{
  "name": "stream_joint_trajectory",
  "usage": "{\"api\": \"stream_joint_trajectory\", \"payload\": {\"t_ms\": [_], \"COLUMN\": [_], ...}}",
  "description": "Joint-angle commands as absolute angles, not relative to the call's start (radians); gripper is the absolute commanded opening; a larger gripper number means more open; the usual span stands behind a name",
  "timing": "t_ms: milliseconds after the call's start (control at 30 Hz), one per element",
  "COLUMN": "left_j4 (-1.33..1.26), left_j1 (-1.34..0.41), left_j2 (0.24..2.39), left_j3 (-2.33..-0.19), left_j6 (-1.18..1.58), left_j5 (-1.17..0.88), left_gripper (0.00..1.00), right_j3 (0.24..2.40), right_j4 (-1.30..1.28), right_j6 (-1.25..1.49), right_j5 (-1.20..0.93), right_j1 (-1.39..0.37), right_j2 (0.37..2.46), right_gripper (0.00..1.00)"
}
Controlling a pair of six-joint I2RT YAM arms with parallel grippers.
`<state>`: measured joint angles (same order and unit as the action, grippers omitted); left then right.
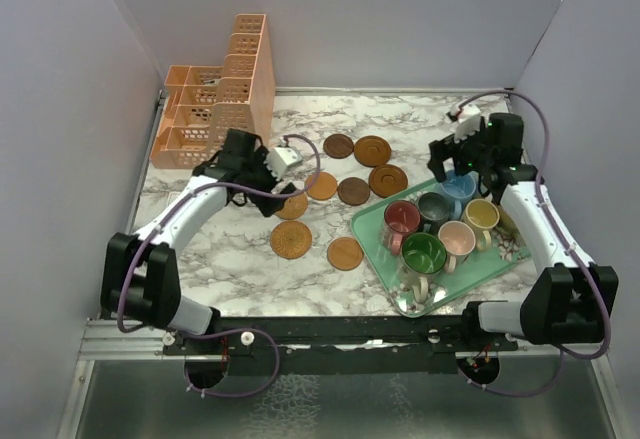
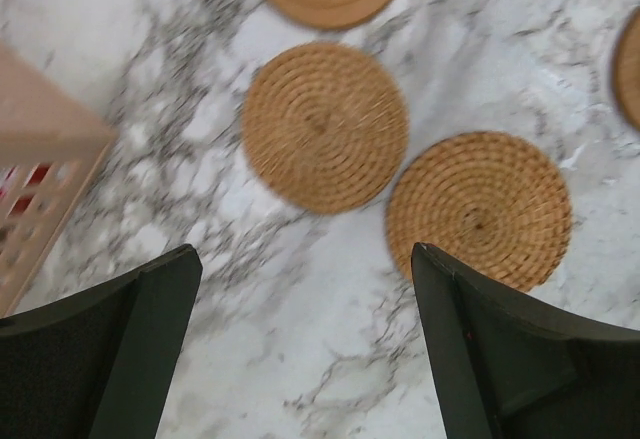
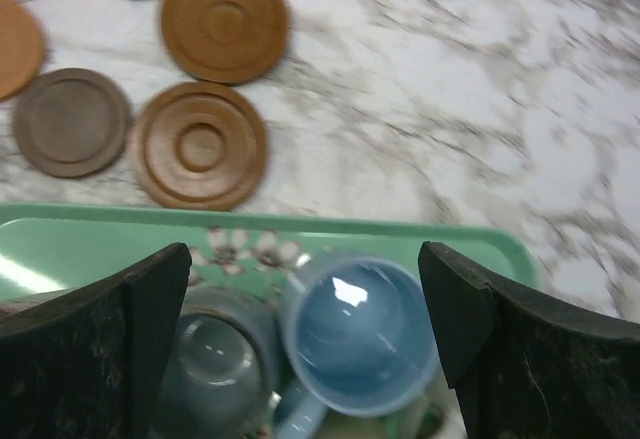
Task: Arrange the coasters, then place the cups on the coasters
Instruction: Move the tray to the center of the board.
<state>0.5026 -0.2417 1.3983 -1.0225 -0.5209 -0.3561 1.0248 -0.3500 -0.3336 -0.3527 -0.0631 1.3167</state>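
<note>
- Left of the tray, eight coasters lie flat and scattered on the marble table, each apart from the cups.
- The two woven coasters lie farthest from the tray; the smooth brown ones lie nearer to it and toward its far side.
- On the tray the cups stand crowded together: red, grey, blue, yellow, pink and green insides can be told.
- The blue cup stands at the tray's far edge, just beside the grey one.
- The left gripper hangs well left of the tray, near the woven coasters, jaws spread with only bare marble between them.
- The right gripper hangs over the tray's far edge above the blue cup, jaws spread wide and gripping nothing.
- A peach organiser stands far left of the tray, against the back wall.
</note>
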Motion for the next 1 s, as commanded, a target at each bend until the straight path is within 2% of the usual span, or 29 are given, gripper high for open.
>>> {"api": "stream_joint_trajectory", "payload": {"t_ms": [0, 100, 267, 633, 967], "left_j4": [0.515, 0.513, 0.503, 0.422, 0.412], "left_j1": [-0.385, -0.466, -0.544, -0.56, -0.562], "left_j2": [1.511, 1.598, 1.749, 1.858, 1.861], "left_j3": [-1.096, -1.161, -1.259, -1.322, -1.331], "left_j6": [-0.599, -0.616, -0.602, -0.481, -0.468], "left_j5": [-0.438, -0.468, -0.511, -0.541, -0.514], "left_gripper": [0.89, 0.87, 0.84, 0.79, 0.78], "right_j3": [1.059, 1.063, 1.08, 1.086, 0.939], "right_j4": [-0.422, -0.46, -0.526, -0.697, -0.823], "right_j6": [-0.282, -0.291, -0.301, -0.462, -0.626], "right_j5": [-0.215, -0.153, -0.214, -0.197, -0.172], "right_j1": [0.095, 0.18, 0.394, 0.597, 0.672], "right_j2": [1.266, 1.255, 1.262, 1.218, 1.078], "right_gripper": [0.98, 0.98, 0.96, 0.89, 0.81]}}
